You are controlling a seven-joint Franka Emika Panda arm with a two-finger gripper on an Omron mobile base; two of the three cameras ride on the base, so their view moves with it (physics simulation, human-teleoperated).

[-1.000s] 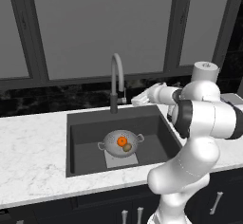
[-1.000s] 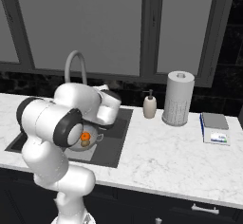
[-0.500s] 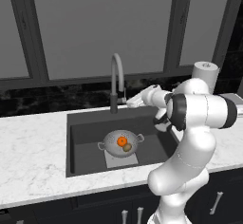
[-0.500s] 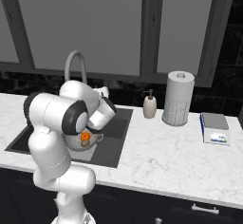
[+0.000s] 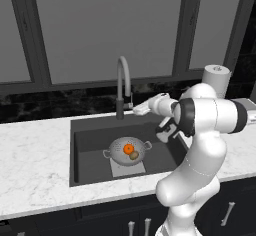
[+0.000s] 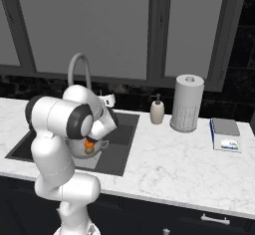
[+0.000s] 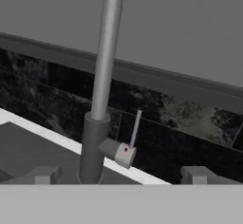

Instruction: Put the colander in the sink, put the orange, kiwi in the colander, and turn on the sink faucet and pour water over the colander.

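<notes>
The colander [image 5: 121, 147] stands upright on the floor of the sink [image 5: 92, 166], with the orange [image 5: 128, 149] and the kiwi [image 5: 134, 155] inside it. From the right base view the arm covers most of the colander, leaving the orange [image 6: 89, 142] and kiwi [image 6: 88, 150] visible. The sink faucet [image 5: 122, 82] rises at the back rim. My gripper [image 5: 137, 111] is open, level with the tap's lower stem and just right of it. In the hand view the faucet stem [image 7: 102, 90] and its side lever [image 7: 135, 126] stand close ahead between my spread fingertips [image 7: 43, 174]. No water is running.
On the counter right of the sink are a white soap dispenser [image 6: 157, 111], a paper towel roll [image 6: 187, 103] and a small flat scale [image 6: 225, 133]. A dark backsplash and window panes run close behind the faucet. White marble counter [image 5: 35, 170] lies left of the basin.
My hand has swung left along the back of the sink toward the faucet, still open. The colander and both fruits have not moved.
</notes>
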